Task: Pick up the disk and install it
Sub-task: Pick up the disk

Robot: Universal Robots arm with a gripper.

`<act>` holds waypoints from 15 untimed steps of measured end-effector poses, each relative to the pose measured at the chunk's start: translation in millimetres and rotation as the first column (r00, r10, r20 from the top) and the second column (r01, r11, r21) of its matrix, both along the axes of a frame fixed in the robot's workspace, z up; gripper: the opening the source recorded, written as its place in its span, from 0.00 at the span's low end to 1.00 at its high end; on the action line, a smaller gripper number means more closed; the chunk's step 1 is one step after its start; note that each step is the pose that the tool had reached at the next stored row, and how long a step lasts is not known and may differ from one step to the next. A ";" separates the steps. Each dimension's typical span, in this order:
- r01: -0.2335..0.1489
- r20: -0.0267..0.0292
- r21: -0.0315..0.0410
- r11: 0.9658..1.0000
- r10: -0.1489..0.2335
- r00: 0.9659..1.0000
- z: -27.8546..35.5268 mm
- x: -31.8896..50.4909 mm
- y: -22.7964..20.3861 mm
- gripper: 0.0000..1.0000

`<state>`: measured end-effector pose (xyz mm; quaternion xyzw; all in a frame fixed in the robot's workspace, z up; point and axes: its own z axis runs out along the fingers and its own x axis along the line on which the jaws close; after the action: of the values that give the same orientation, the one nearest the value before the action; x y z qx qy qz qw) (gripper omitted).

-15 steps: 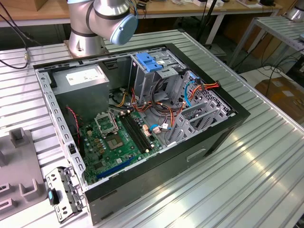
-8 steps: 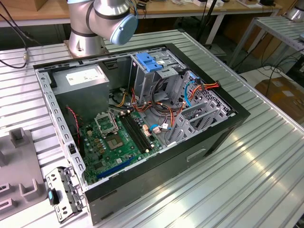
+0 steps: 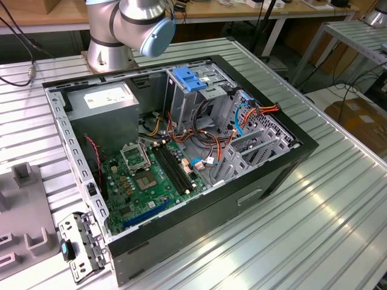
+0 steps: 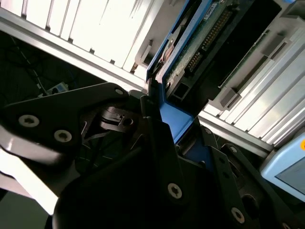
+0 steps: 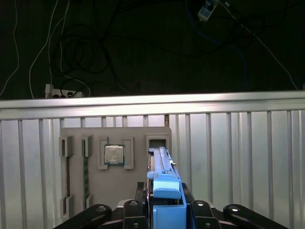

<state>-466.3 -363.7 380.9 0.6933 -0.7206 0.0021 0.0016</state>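
Note:
The disk (image 5: 161,162) is held in my gripper above a grey holder plate (image 5: 119,136), its blue plastic side bracket (image 5: 166,191) turned toward the camera. My gripper (image 5: 165,205) straddles that bracketed end, with black fingers (image 5: 131,207) on both sides. In the second wrist view the disk (image 4: 193,55) shows its green circuit board and connectors. There the gripper (image 4: 176,126) has its fingers pressed against the blue bracket (image 4: 175,119). In the exterior view the open computer case (image 3: 284,166) lies on the ribbed metal table.
The holder plate carries a processor chip (image 5: 114,154) and memory sticks (image 5: 86,169). Inside the case are a grey power-supply box (image 3: 109,103), a motherboard (image 3: 148,178), loose cables and a metal cage with a blue latch (image 3: 190,78). The arm's base (image 3: 115,36) stands behind the case.

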 end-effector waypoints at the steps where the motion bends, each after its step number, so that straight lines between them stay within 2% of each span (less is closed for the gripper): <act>1: 0.000 0.000 0.000 1.000 0.000 1.000 0.7 0.0 0.0 0.37; 15: 0.000 0.000 0.000 1.000 0.000 1.000 11.8 0.0 0.0 0.37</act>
<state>-466.3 -363.7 392.7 0.6933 -0.7206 0.0021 0.0016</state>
